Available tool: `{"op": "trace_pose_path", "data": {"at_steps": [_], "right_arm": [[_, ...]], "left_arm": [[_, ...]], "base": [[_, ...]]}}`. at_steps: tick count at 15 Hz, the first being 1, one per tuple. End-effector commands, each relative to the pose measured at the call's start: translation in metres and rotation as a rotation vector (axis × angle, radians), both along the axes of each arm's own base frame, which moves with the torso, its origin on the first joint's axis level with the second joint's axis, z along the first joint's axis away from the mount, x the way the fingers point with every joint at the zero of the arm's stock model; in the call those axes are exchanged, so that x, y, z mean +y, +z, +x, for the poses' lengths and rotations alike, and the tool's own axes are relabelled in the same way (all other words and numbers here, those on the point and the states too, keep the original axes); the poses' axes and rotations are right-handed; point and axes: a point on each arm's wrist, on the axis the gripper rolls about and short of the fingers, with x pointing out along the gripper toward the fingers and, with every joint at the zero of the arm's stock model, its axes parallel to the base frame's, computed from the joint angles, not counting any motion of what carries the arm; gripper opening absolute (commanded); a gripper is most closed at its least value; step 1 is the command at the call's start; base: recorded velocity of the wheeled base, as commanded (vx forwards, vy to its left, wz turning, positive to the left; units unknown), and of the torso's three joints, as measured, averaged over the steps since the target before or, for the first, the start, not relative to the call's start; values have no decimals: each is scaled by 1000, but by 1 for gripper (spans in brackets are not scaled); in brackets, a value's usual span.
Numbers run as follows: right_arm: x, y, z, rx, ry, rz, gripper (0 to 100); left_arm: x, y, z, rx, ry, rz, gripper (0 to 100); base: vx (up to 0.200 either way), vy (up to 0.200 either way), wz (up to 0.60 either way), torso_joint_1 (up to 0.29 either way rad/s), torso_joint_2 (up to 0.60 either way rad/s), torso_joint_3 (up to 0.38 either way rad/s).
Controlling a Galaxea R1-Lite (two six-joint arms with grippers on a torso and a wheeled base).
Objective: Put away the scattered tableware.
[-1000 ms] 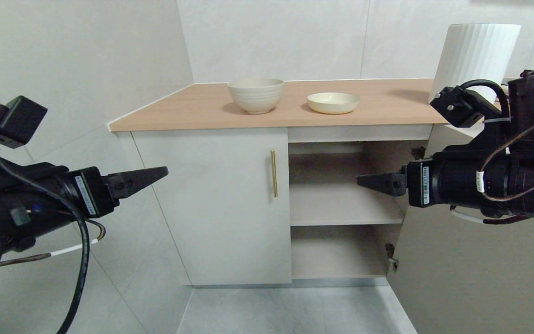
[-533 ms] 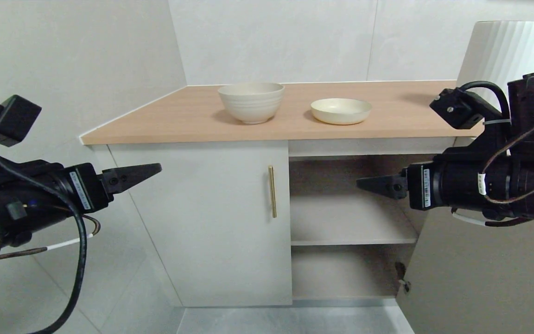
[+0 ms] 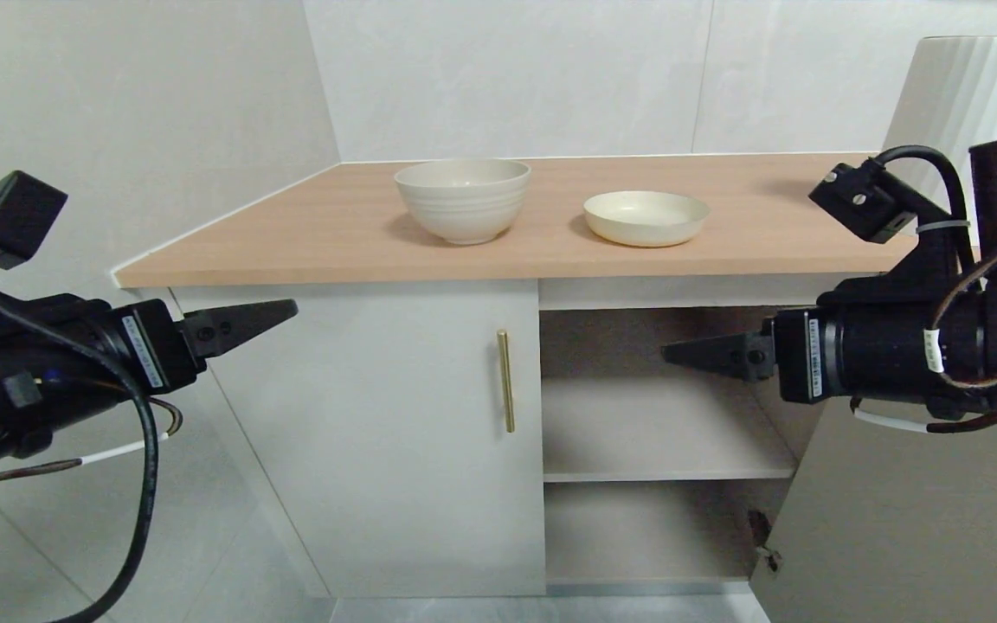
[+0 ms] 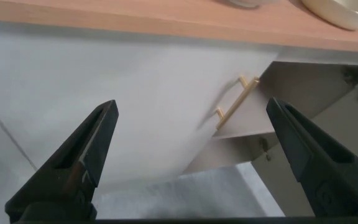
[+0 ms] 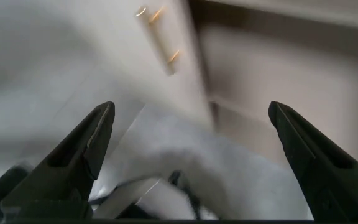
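Head view is shifted closer than earlier; things are unmoved. Bowl (image 3: 462, 199) and shallow dish (image 3: 646, 217) are seen apart on the wood desk (image 3: 325, 238), above a half-open cabinet (image 3: 377, 433). On left gripper (image 4: 191, 107) and right gripper (image 5: 191, 107), fingers are spread wide, empty.

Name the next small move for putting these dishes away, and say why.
Probably raise the right gripper toward the shallow dish. That gripper hangs open below the countertop, in front of the open cabinet. The dish sits nearest it, beside the bowl, and neither is on the shelf yet.
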Motion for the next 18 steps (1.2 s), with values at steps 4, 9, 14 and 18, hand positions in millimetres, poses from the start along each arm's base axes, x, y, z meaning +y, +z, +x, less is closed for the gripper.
{"op": "trace_pose_path", "data": {"at_steps": [4,9,14,18], "right_arm": [[-5,1,-3,-16,4,33,100],[-4,-5,7,-48,-18,46,100],[-5,-11,14,-42,-31,21,100],[-5,-13,17,-38,-34,16,100]], "left_arm": [[0,0,0,-1,-6,-1,100],[-1,-1,1,9,-28,-5,100],[-2,-5,4,25,-28,-2,100],[-3,-10,8,48,-34,3,100]], "base": [[0,0,0,0,0,0],[0,0,0,7,-29,-22],[0,0,0,98,-328,-270],[0,0,0,168,-505,-289]]}}
